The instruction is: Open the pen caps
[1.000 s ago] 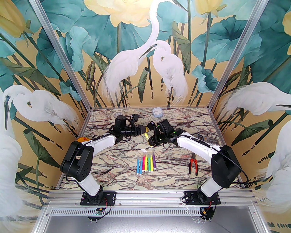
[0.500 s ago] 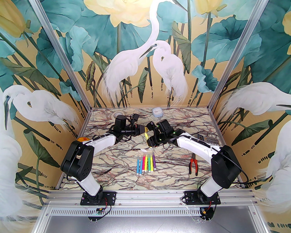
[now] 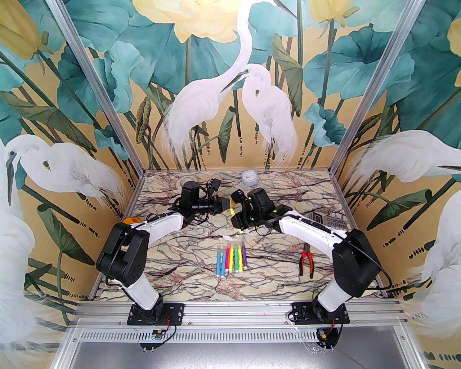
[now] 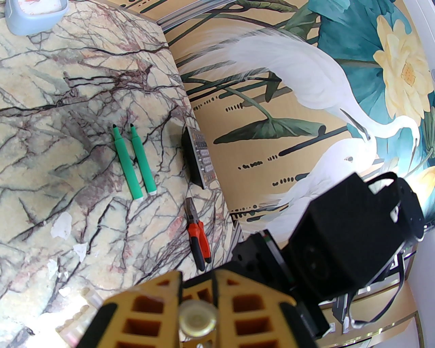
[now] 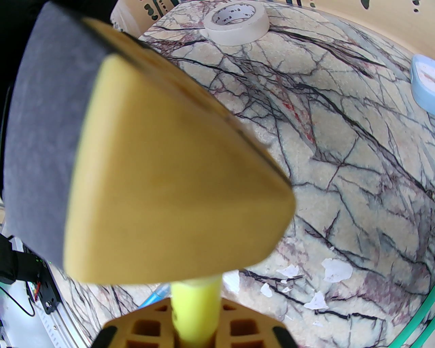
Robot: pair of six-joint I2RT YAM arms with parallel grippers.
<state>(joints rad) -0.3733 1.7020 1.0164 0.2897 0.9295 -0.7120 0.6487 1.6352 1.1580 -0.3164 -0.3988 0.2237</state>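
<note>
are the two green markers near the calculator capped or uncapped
Uncapped: both green markers lie flat with their dark felt tips bare at the far end.

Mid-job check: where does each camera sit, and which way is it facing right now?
Top external: above and behind the robot, facing down the table; left arm and right arm show, left gripper meeting right gripper.
Left wrist: looks past its fingers, shut on a cap, toward pliers, calculator, right arm.
Right wrist: looks along its gripped yellow marker at the left gripper's finger, tape roll beyond.
Shared: both wrist views catch the pale-blue container.
</note>
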